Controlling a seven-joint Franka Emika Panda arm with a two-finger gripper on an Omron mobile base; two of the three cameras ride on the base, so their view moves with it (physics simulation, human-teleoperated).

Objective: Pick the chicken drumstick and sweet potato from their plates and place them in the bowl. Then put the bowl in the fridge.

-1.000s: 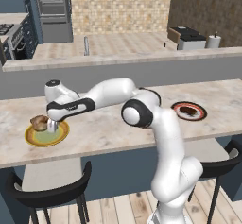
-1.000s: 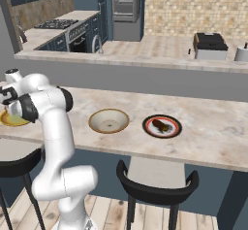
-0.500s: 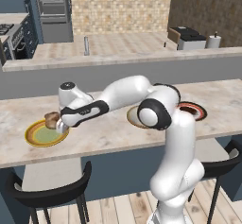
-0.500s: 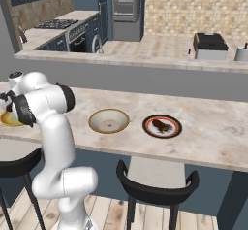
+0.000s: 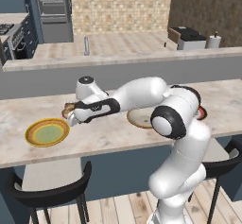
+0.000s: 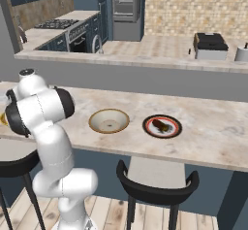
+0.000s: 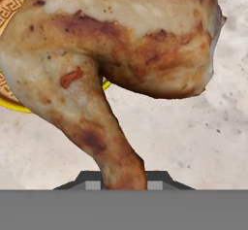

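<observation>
We carry the chicken drumstick point(image 7: 121, 54), clamped in our end effector point(image 5: 71, 116), above the bench point(image 5: 108, 133), off its plate point(image 5: 47, 133); next, swing toward three o'clock and release over the bowl point(image 6: 109, 121)

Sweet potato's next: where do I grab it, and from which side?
Grip the sweet potato across its narrow middle, straight down from above: it lies flat on its plate, an oblong lump set diagonally, so turn the grip across its length.
</observation>
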